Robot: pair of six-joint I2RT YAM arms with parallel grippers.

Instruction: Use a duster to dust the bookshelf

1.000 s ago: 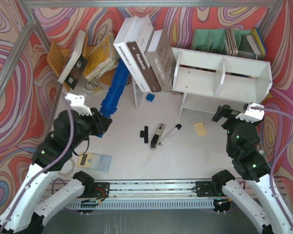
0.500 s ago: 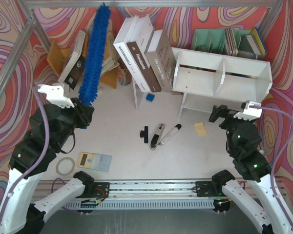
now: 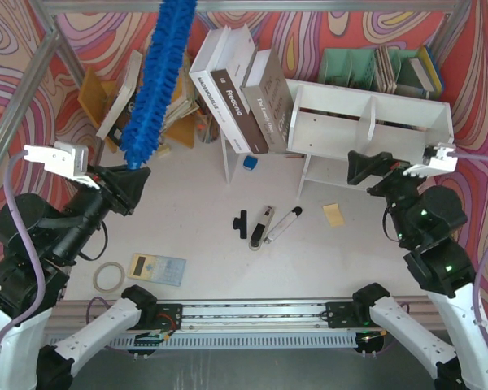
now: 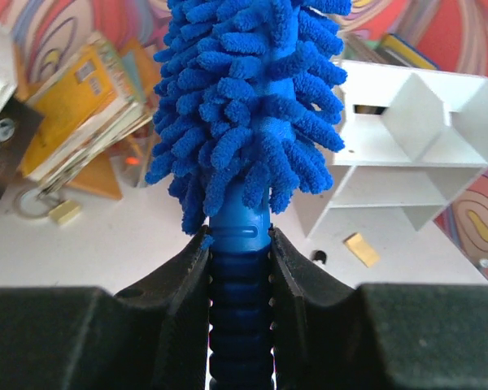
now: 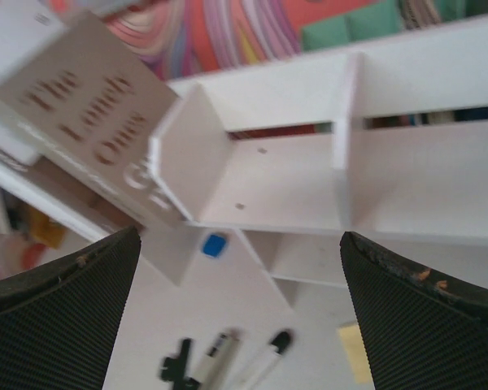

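On the white table (image 3: 203, 195) I see one bookshelf (image 3: 374, 130) at right rear and one duster (image 3: 154, 81), tip cut off above, handle clamped in my left gripper (image 3: 132, 177); right gripper (image 3: 372, 171) gapes wide, empty.

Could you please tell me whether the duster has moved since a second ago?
Yes. The duster, shut in the left pincer, has swung up and leftward, away from the leaning books.

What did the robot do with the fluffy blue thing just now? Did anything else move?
The left gripper, shut on the duster, swung it up and leftward, so its fluffy end now points high. The open right gripper crept closer to the bookshelf. The bookshelf, books and small tools stayed put.
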